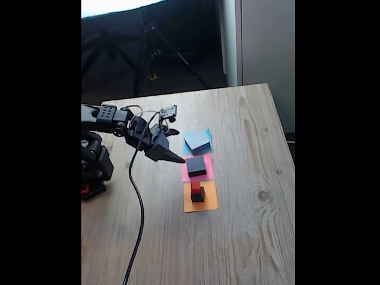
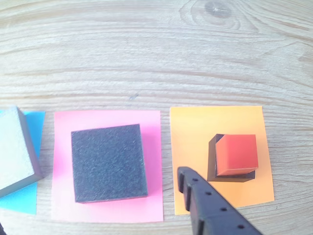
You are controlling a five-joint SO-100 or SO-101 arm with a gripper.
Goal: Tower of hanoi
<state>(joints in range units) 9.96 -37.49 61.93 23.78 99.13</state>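
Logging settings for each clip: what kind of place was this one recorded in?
Probably a home or hobby workspace, not a lab. The arm sits on a wooden table with visible grain and knots, a tripod stands on the dark floor behind it, and a pale wall or cabinet is close by.

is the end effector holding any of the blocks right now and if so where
Nothing is held. The end effector hangs empty beside the medium black block, which rests on the pink paper.
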